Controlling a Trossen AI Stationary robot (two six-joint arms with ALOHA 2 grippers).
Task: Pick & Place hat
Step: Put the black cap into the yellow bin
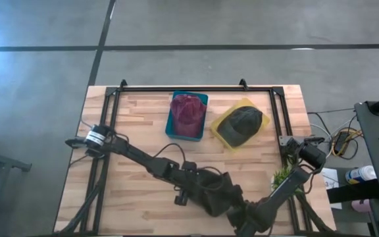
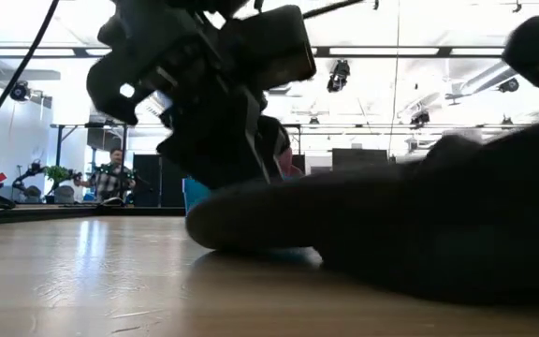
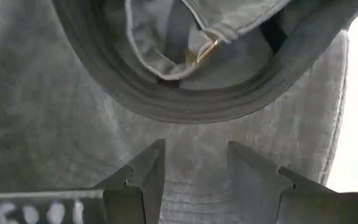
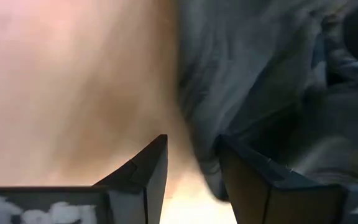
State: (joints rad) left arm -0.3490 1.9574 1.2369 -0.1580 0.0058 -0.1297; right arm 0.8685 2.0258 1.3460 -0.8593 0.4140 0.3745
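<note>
A dark grey hat [image 1: 219, 191] lies near the table's near edge, opening up; the left wrist view shows its hollow crown [image 3: 197, 56] and broad brim [image 3: 73, 124]. My left gripper [image 3: 196, 146] is open and points at the brim from the table's left. My right gripper [image 4: 192, 140] is also open. It stands at the hat's right edge [image 4: 241, 93], with bare wood beside one finger. In the low view the hat [image 2: 391, 225] is a dark mound with the left gripper [image 2: 223, 103] above it. My left gripper has both fingers [image 3: 151, 168] over the hat's brim [image 3: 194, 180], slanting down from the left; whether they touch the cloth I cannot tell. My right gripper has one finger [image 4: 241, 174] against the hat's edge [image 4: 210, 149]; whether it touches I cannot tell.
A blue tray [image 1: 204, 99] at the far side holds a maroon hat [image 1: 188, 113]. Beside it a dark green cap [image 1: 241, 125] lies on a yellow mat [image 1: 242, 103]. Black rails [image 1: 110, 112] frame the table. A green plant [image 1: 283, 176] sits at the right. A person [image 2: 110, 173] shows far off.
</note>
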